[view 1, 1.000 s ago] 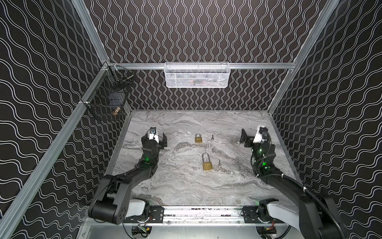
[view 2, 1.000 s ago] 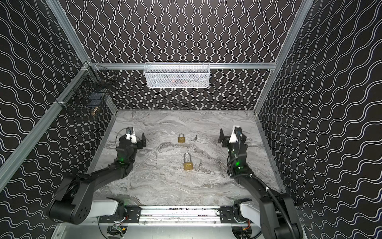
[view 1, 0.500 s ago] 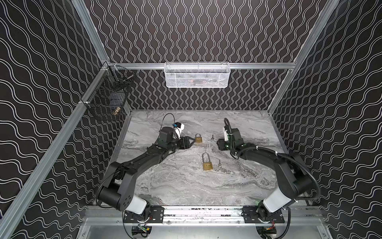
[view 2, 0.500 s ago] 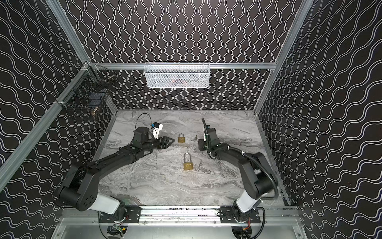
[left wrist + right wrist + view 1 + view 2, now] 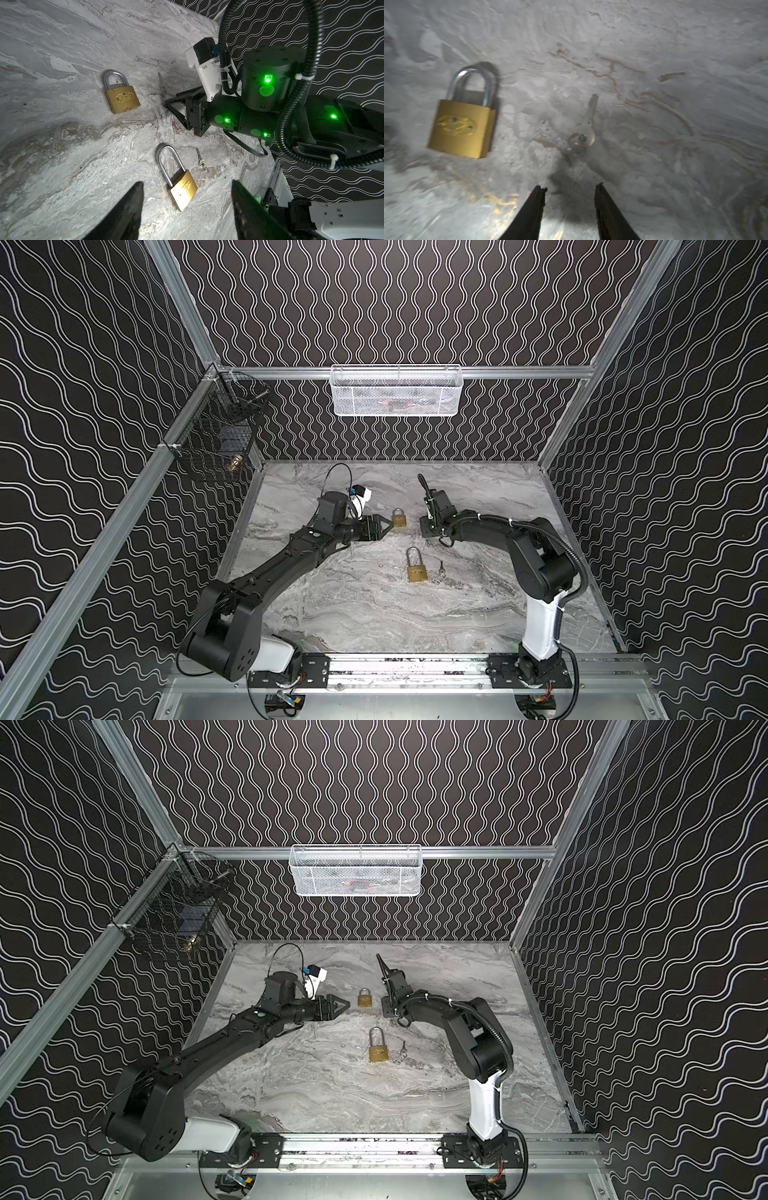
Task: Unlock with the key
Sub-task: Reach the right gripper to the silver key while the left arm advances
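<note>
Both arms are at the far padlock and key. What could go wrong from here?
1. The key ahead of the right gripper lies flat on the marble table; its open fingers may push it rather than lift it.
2. A second key lies by the long-shackle padlock; which key fits which lock cannot be told.
3. The left gripper sits close to the short padlock and the right gripper; they could collide.
</note>
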Robot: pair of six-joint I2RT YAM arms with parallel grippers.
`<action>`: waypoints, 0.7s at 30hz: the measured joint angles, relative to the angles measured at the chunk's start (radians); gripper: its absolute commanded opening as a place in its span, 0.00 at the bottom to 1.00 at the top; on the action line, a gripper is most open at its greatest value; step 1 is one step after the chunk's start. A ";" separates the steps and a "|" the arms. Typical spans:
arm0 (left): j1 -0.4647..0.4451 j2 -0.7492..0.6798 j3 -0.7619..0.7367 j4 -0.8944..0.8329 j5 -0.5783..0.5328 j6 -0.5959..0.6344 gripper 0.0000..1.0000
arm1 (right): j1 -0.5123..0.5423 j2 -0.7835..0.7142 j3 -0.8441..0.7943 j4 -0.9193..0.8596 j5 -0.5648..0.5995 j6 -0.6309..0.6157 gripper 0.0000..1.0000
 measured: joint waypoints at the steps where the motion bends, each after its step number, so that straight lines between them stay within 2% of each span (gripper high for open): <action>1: 0.000 0.003 0.001 0.000 0.000 0.000 0.69 | 0.002 0.008 0.008 -0.008 0.018 0.000 0.42; 5: 0.000 0.020 0.002 0.000 0.001 0.000 0.69 | 0.006 0.028 0.028 -0.028 0.074 0.002 0.40; 8: 0.000 0.020 0.000 0.003 0.002 0.000 0.69 | 0.007 0.046 0.040 -0.030 0.088 0.002 0.35; 21: 0.000 -0.008 -0.021 -0.003 -0.004 0.003 0.70 | 0.007 0.126 0.139 -0.029 0.088 0.000 0.33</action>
